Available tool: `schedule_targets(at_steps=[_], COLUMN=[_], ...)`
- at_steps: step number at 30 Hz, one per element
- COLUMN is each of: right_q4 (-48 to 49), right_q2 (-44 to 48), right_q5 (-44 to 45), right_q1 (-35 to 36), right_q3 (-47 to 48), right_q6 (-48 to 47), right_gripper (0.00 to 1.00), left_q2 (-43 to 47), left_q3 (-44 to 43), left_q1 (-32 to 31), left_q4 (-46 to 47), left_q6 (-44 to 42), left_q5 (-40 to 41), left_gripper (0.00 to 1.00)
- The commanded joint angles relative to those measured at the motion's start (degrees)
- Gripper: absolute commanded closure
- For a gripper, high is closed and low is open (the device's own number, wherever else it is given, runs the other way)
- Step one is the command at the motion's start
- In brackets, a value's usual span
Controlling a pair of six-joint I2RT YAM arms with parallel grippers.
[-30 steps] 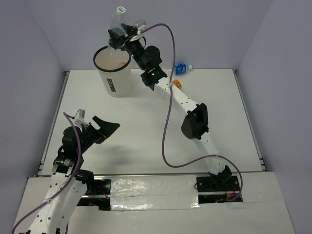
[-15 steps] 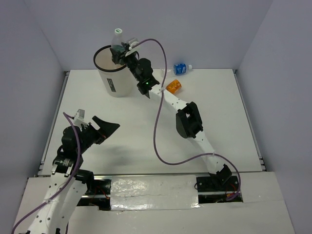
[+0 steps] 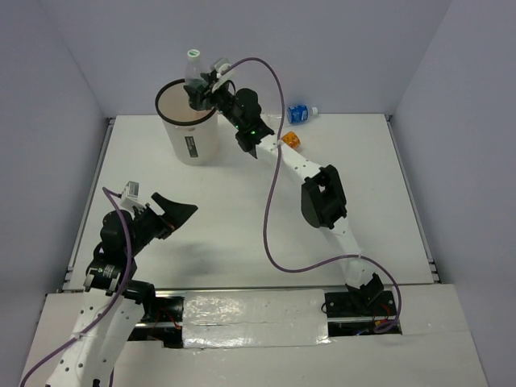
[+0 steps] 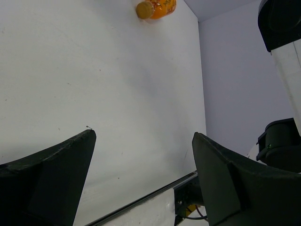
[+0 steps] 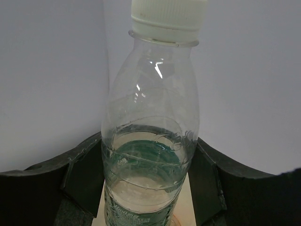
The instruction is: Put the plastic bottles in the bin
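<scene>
- Now the right gripper [image 3: 198,90] is closed around the body of a clear bottle [image 5: 149,141]; one black finger presses each side of it, and the bottle stands upright between them with its cap pointing up.
- The cap looks white in the wrist view. Its top has a green mark on it, seen in the top view. A green band shows through the plastic at the level of the fingers.
- Directly below this gripper is the open mouth of the bin [image 3: 199,142], a tall white cylinder with a black rim and a small dark label on its side. The lower end of the bottle is at about the height of the rim, over the side of the opening nearest the arm.
- The left gripper [image 4: 141,174] has its jaws spread wide and nothing is between them. It hangs some way above the table [image 3: 242,218], well apart from the bin and from every bottle.
- Far ahead of the left gripper an orange bottle [image 4: 156,8] lies on its side on the table. In the top view it is just beside the right arm, behind the right gripper.
- A blue-labelled bottle [image 3: 300,114] with a white cap lies at the back wall, beyond the orange one and well apart from both grippers.
</scene>
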State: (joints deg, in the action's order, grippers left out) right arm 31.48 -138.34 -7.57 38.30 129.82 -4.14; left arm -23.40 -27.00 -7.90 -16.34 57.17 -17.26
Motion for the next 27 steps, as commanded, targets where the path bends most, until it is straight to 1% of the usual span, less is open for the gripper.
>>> schedule_targets(at_steps=[1,4,6,12,19,21,22,27], right_q4=[-3.97,-6.43,-7.57,-12.76,-15.75,-15.49,-15.31,-13.21], right_q2=[4.49,4.57,4.49,5.19,6.24,6.59,6.60,6.60], right_q5=[-3.84,-5.86,-7.36,-13.95,-15.45,-15.98,-16.24,-16.07], right_q1=[-0.34,-0.34,-0.42,-1.04,-2.18,-2.18,-2.01,-0.60], right_q3=[0.25,0.96,1.57,2.02,1.84,1.93,2.10,2.28], right_q6=[-0.43,-0.69,-0.69,-1.48,0.45,3.34,6.57,14.06], right_gripper=[0.61,0.62,0.64,0.66,0.64,0.63,0.62,0.57], left_q2=[0.90,1.07,1.34,1.78,0.37,-0.59,-1.03,-2.35], left_q3=[0.11,0.02,0.11,-0.42,-1.30,-1.82,-2.08,-2.53], left_q1=[0.17,0.25,0.17,0.17,0.17,0.17,0.25,0.17], left_q4=[1.84,1.57,1.49,0.52,1.13,1.66,1.83,3.06], left_q6=[-0.39,-0.57,-0.57,-1.09,-2.15,-2.50,-2.67,-2.76], left_q5=[-1.20,-1.03,-0.94,-0.67,-0.85,-1.29,-1.38,-1.73], left_gripper=[0.03,0.03,0.03,0.03,0.02,0.02,0.02,0.02])
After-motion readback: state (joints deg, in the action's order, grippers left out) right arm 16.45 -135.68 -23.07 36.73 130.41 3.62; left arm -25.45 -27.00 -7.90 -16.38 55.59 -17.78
